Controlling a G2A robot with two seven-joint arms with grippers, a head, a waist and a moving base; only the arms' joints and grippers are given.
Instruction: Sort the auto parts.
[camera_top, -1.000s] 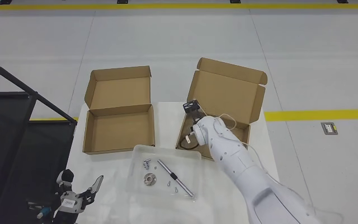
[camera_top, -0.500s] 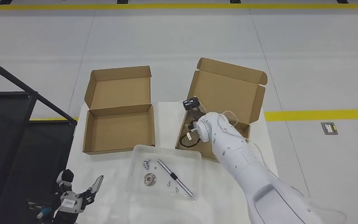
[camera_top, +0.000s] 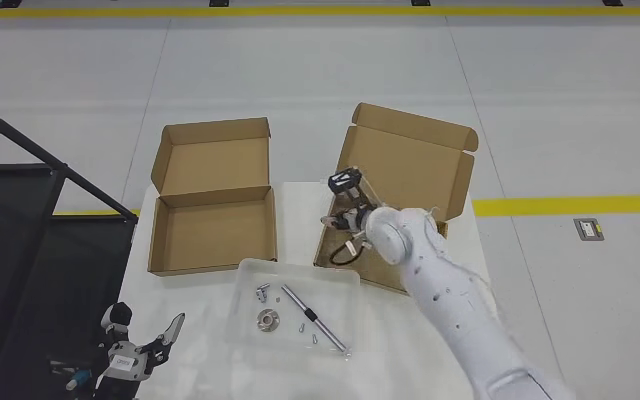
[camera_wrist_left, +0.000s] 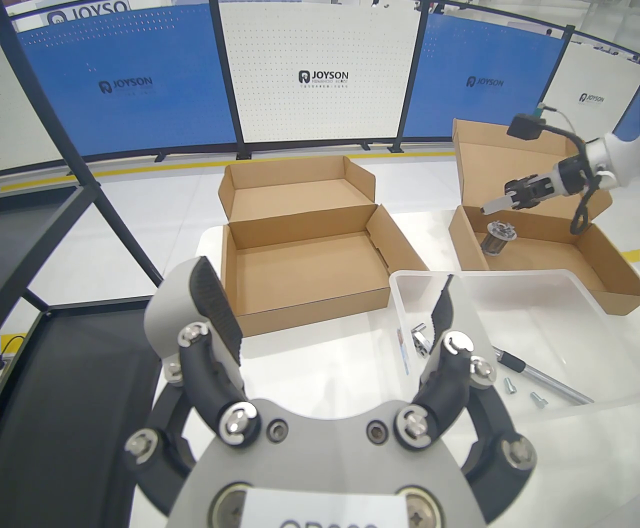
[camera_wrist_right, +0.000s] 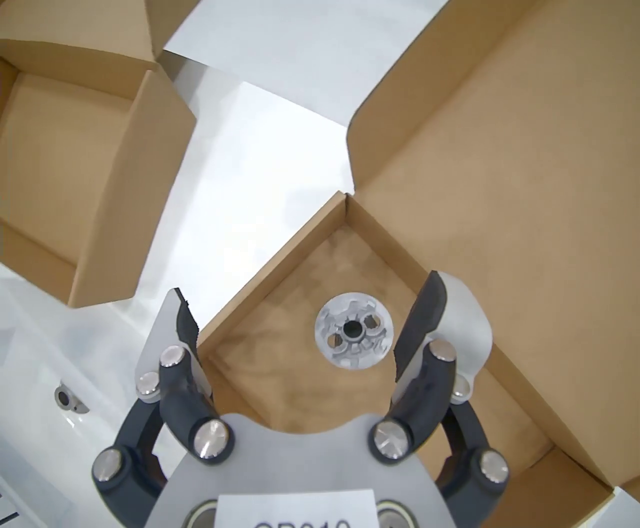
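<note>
- Left wrist view has the left tool nearest of all, low off the near-left corner of the white bench. Its black-padded fingers are spread wide, with nothing between them.
- Just beyond it is the clear plastic tray. It holds a long silver metal rod, a round metal collar and a few small bolts (too small to count with confidence).
- The rod's long axis runs slantwise across the tray, from its far middle toward the near-right corner. A grip would probably need to close across that slant.
- Farther back stand two open brown cardboard boxes. The left box is bare inside. The right box holds a silver spoked hub, upright by its left wall with the bore facing up.
- The right tool is above that hub, tilted well over to the left, with its fingers wide apart, gripping nothing. The hub shows between the pads, touching neither (a little nearer one of them).
- The hub looks delivered, so the next part probably comes from the tray, which lies toward the robot from the right tool.
- The collar sits nearer the left tool, and the rod's far end nearer the right one.
</note>
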